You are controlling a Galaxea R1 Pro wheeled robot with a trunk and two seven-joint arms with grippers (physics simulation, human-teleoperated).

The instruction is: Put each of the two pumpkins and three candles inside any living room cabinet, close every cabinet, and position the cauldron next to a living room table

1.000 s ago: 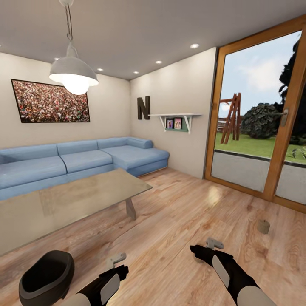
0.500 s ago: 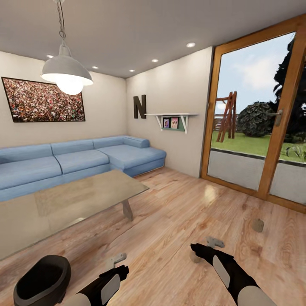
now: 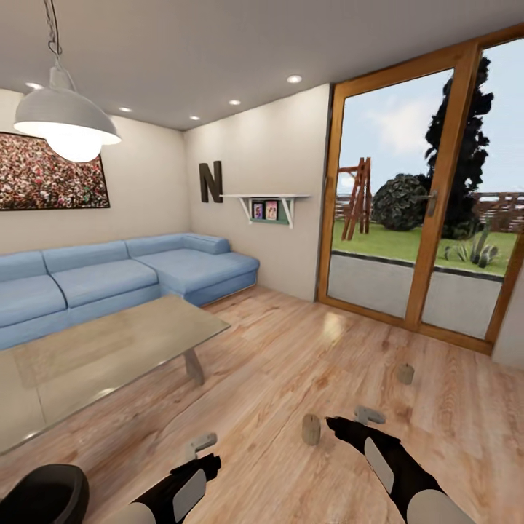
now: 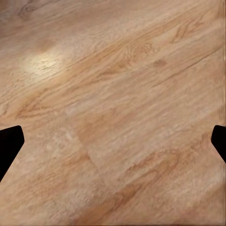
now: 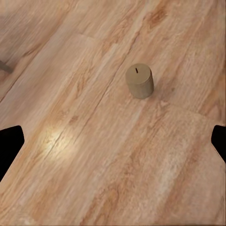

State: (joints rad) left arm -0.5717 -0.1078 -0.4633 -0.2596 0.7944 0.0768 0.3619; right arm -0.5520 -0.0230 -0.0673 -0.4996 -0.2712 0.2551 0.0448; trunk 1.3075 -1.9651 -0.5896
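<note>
Living room with wood floor (image 3: 291, 364), two candles upright on it, one (image 3: 311, 429) just beside right gripper (image 3: 362, 420), other (image 3: 405, 374) nearer glass doors (image 3: 415, 218), cauldron (image 3: 40, 498) beside table (image 3: 87, 356), both grippers, left gripper (image 3: 204, 445) included, spread wide, empty.

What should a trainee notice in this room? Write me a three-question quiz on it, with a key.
1. How many candles stand on the floor in the head view?
2. Where is the cauldron relative to the table? A: on top of it. B: on the floor near it. C: hanging above it.
3. True or false: the right pincer is shut on a candle.

Key: 1, two. 2, B. 3, false; it is open and empty.
</note>
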